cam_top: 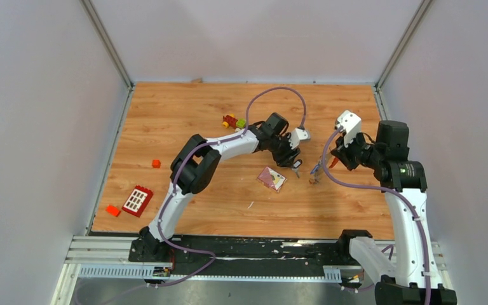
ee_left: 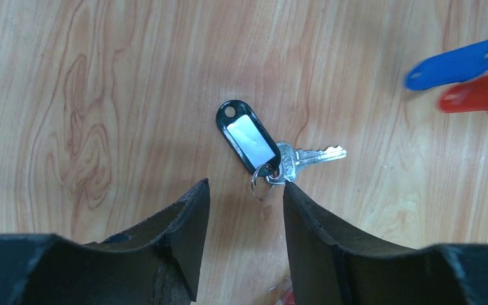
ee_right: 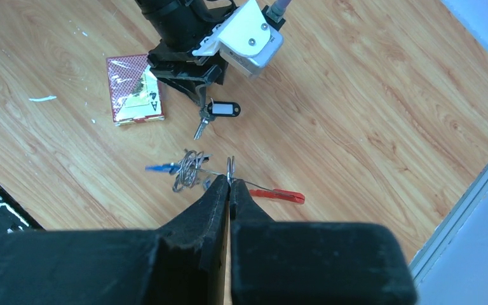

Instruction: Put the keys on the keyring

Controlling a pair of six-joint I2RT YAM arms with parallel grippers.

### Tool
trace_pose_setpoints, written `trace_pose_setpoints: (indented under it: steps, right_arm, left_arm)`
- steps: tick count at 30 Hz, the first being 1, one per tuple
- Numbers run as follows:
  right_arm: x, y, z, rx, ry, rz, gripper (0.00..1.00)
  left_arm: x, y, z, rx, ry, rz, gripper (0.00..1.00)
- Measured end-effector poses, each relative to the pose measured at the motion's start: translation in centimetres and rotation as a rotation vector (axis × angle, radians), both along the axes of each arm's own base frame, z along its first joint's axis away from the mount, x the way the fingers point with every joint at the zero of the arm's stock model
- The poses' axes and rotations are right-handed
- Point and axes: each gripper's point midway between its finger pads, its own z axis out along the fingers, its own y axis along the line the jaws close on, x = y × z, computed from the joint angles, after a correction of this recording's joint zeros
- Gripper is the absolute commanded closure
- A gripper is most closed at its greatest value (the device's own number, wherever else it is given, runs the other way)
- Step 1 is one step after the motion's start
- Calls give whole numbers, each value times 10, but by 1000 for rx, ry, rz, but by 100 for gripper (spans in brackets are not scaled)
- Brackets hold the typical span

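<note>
- Plainly a light, stiff, slippery thing: the black-tagged key (ee_left: 248, 136) lies flat on the tabletop (ee_left: 101, 95); we'd pinch the plastic tag, not the thin blade.
- Left end effector (ee_left: 246, 187) hovers half open at its ring end, gripping nothing.
- Right end effector (ee_right: 230, 184) is pinched shut on the keyring (ee_right: 230, 166) nearby, blue tag (ee_right: 159, 168) and red tag (ee_right: 281, 195) on it.

The table top (cam_top: 229, 210) is pale orange wood-grain laminate, evenly lit with only soft shadows and marked by a few small white scuffs (cam_top: 251, 205). Plain matt grey-white panels enclose it: a left wall (cam_top: 38, 127), a back wall (cam_top: 254, 38) and a right wall (cam_top: 470, 76), joined by two slim metal corner posts (cam_top: 108, 43) that lean outward in the overhead view. Along the near edge runs a slotted aluminium rail (cam_top: 241, 275), with a black strip (cam_top: 248, 249), chipped white in places, just behind it.
</note>
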Motion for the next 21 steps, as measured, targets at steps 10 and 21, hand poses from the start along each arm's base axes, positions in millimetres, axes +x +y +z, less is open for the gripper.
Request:
trace_pose_setpoints:
  steps: [10,21]
  right_arm:
    - [-2,-1,-1,-6,1,-2,100]
    - [-5,-1,-6,-9,10,0,100]
  left_arm:
    - [-12,-5,-5,-2,31,-25,61]
    - [-19,-9,-7,-8,33,-41,83]
